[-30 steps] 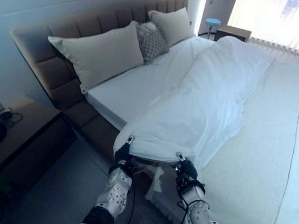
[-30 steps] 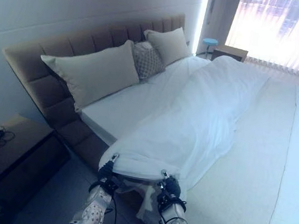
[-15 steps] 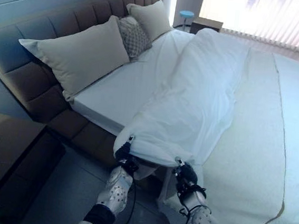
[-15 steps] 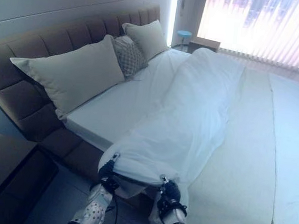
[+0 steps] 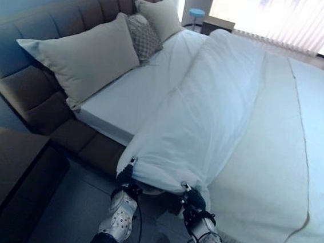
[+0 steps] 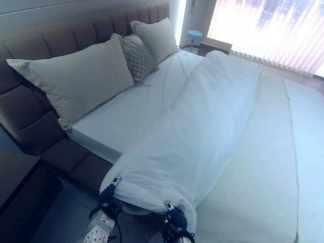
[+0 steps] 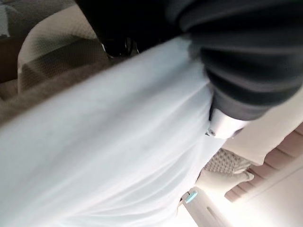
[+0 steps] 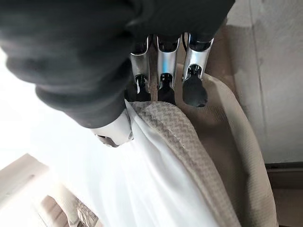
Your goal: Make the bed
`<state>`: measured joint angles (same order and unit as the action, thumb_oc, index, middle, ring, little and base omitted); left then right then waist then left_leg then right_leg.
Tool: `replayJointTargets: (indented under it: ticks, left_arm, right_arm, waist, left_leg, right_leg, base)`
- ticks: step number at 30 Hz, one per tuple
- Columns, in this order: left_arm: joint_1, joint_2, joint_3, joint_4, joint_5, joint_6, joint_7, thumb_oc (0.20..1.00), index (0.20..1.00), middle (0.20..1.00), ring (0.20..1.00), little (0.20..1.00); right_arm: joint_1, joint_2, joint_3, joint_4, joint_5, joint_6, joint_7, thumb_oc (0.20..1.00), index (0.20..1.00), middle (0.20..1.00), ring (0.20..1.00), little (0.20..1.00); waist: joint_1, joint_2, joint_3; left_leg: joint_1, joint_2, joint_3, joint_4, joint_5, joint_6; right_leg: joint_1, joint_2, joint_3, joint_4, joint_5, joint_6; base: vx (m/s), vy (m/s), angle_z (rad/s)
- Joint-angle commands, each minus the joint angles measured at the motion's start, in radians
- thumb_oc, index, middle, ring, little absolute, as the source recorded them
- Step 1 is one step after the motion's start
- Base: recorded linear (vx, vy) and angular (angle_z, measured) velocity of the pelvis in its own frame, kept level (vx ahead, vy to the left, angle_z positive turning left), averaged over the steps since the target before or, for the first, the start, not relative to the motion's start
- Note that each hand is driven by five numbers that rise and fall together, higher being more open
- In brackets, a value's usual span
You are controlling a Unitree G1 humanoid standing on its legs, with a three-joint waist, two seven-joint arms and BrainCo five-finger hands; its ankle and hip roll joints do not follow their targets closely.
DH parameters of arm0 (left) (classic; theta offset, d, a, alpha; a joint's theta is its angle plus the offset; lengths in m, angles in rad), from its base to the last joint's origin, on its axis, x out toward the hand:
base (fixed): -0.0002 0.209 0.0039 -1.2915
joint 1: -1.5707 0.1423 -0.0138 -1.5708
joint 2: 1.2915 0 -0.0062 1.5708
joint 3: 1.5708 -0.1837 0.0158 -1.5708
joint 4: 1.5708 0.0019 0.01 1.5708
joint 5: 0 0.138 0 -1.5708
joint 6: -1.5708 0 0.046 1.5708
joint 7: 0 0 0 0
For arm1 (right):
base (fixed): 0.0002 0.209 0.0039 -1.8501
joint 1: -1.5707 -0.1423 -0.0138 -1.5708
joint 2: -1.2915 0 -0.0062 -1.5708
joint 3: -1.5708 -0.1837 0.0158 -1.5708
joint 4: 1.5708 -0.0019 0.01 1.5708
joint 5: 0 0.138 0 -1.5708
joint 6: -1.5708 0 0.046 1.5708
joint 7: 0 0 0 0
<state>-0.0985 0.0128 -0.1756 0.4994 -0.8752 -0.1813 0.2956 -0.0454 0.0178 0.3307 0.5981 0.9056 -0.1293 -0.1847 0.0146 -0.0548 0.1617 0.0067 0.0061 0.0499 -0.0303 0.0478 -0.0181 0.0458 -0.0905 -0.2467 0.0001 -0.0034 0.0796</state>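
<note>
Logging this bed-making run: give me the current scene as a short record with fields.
left hand: shut on the near edge of the white duvet
right hand: shut on the same edge, with a beige waffle blanket under its fingers
duvet state: bunched in a long ridge down the bed
sheet: bare on the headboard side
pillows: two cream, one patterned cushion between them
headboard: brown, tufted

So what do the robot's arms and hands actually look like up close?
Each arm ends in a silver-grey forearm shell dotted with small holes, then a dark ribbed cover over the wrist and the back of the hand. The left hand and right hand look mostly black from above. The right wrist view shows slim silver fingers with dark rounded tips.
</note>
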Motion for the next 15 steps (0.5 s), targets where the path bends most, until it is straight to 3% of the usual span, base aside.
replayJointTargets:
  ticks: [1,15]
  left_arm:
    - [0.05,0.11,0.133,-0.086,0.042,-0.099,0.031,0.2,0.2,0.2,0.2,0.2]
    - [0.072,0.112,0.124,0.074,0.075,-0.051,0.031,0.2,0.2,0.2,0.2,0.2]
  right_arm:
    - [0.047,-0.109,-0.054,0.0,-0.021,-0.05,-0.028,0.2,0.2,0.2,0.2,0.2]
    - [0.052,-0.115,-0.07,0.186,-0.081,-0.012,-0.04,0.2,0.2,0.2,0.2,0.2]
  waist:
    - [0.032,0.017,-0.031]
    - [0.025,0.033,-0.023]
  left_leg:
    - [0.017,-0.059,0.008,-0.057,-0.009,-0.028]
    - [-0.008,-0.069,-0.025,-0.057,-0.015,-0.016]
  right_leg:
    - [-0.03,0.09,0.008,0.002,-0.011,-0.004]
    - [-0.015,0.096,0.001,-0.075,0.005,-0.001]
  base:
    - [0.09,-0.032,-0.01]
    - [0.03,-0.019,0.03]
